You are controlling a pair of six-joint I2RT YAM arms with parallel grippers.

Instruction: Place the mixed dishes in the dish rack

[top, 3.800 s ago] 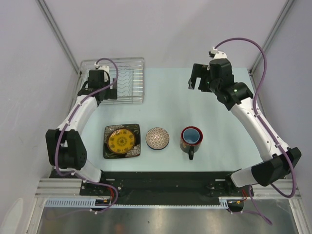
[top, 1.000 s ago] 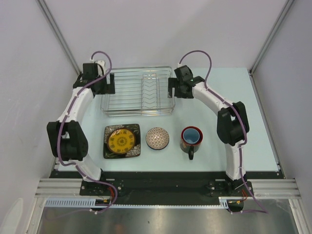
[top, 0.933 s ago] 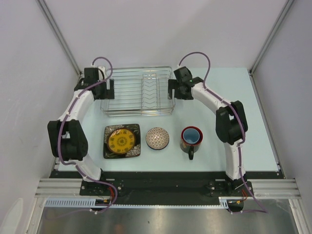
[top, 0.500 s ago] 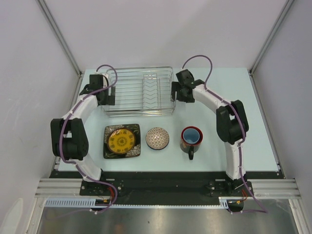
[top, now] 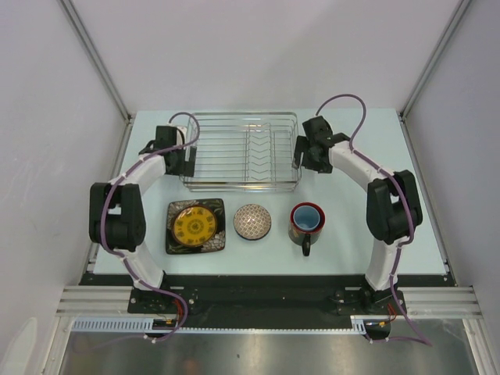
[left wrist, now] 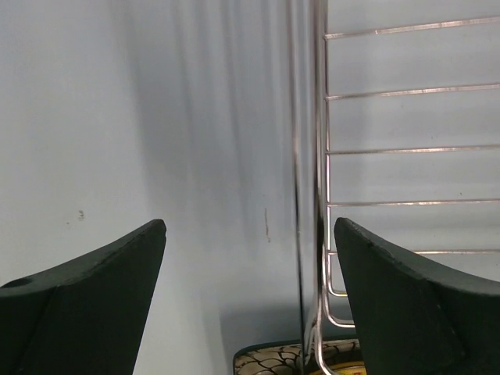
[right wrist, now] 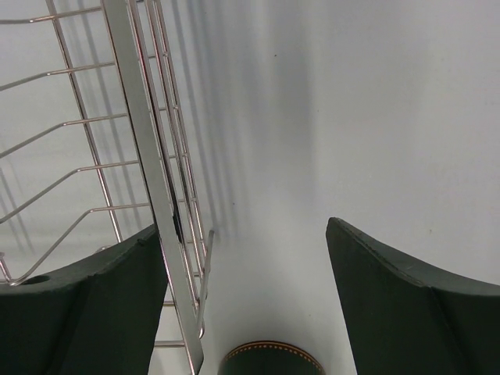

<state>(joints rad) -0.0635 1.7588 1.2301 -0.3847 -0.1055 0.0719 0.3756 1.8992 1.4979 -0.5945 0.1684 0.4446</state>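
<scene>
The dish rack (top: 241,153), a silver wire basket, stands at the back middle of the table with nothing in it. My left gripper (top: 184,161) is open astride the rack's left end wall (left wrist: 316,195), which runs close to the right finger (left wrist: 414,305). My right gripper (top: 301,155) is open astride the rack's right end wall (right wrist: 148,195), which lies against the left finger (right wrist: 86,312). In front of the rack the yellow round plate (top: 194,225) lies on the square black plate (top: 173,209). Beside them are the brown-speckled bowl (top: 252,222) and the red-rimmed mug (top: 305,222), blue inside.
The black plate's corner (left wrist: 285,361) shows at the bottom of the left wrist view. The mug's rim (right wrist: 269,358) shows at the bottom of the right wrist view. Grey walls with metal frame posts (top: 95,58) close in the table on three sides.
The rack has slid to the right across the back of the table, and both grippers at its ends have moved right with it. The dishes in front have stayed put.
</scene>
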